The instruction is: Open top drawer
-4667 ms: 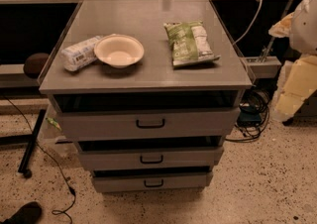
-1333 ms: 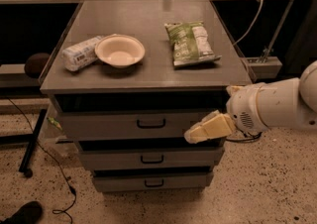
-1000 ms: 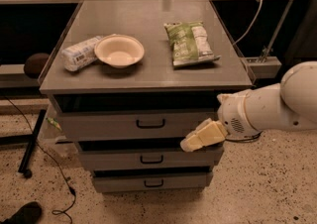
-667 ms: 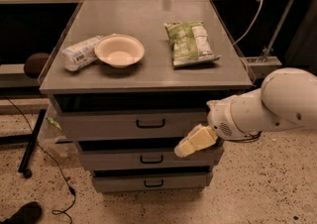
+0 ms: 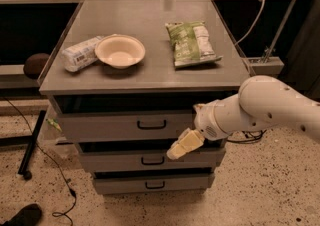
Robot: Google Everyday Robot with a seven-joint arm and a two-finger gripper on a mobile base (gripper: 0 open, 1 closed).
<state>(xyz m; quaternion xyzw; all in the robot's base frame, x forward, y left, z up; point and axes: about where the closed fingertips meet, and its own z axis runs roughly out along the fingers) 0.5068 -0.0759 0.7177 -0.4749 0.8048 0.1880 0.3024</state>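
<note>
Arm (image 5: pixel 260 106) extends from right, gripper (image 5: pixel 184 145) tilted down-left, seemingly below the top drawer (image 5: pixel 100 126), openness unclear

Our white arm (image 5: pixel 272 102) reaches in from the right edge of the view, slopes down and to the left, and narrows through the wrist (image 5: pixel 212 122) to our cream-coloured claw (image 5: pixel 184 145), which points down-left just below the view's centre.

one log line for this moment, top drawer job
phase: pre-grasp | claw: by lower right of top drawer front, right of its handle | handle: not gripped | above: bowl, chip bag
</note>
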